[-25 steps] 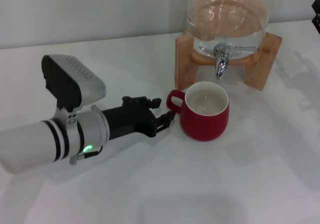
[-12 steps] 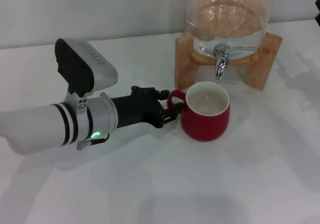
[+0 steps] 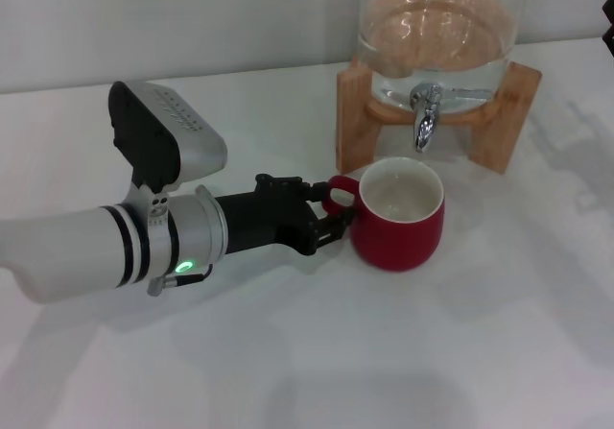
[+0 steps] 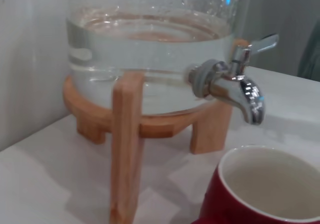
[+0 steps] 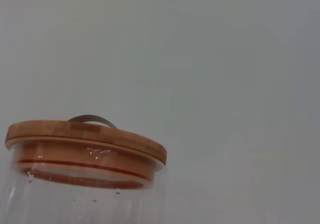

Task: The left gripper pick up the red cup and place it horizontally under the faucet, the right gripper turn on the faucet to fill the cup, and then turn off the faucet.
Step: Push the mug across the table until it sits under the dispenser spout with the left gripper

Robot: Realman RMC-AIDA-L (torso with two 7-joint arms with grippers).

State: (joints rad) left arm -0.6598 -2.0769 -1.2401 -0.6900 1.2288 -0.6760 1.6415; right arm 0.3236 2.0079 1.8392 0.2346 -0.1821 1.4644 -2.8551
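Since a second ago the left arm has pushed rightward, and the left claw [image 3: 331, 213] now reaches the cup's handle where before it sat just short of it; the cup has shifted slightly right. Left arm: thick white tube with black rings, silver collar, green light, a grey-black boxy camera housing on top. Its black claw has its fingers at the small red loop handle [image 3: 338, 195], the far one's tip against its outer end and the other on the near side; whether they are clamped on it I cannot tell. Red cup [image 3: 399, 216]: squat, rounded, glossy dark-red ceramic with a white inside, upright on the smooth white table [image 3: 460, 352], just near of the spout. Faucet [image 3: 428, 112]: small shiny chrome tap, thin lever handle [image 3: 468, 92] pointing right, spout angled down. It is fitted to a clear round glass jar [image 3: 441, 35] holding water, resting on a light wooden stand [image 3: 360, 112] with flat slab legs. Right wrist view shows the jar's wooden lid [image 5: 85, 141] with a thin metal loop on top. Right claw [image 3: 608, 21]: only a black sliver at the far right edge; fingers not visible.
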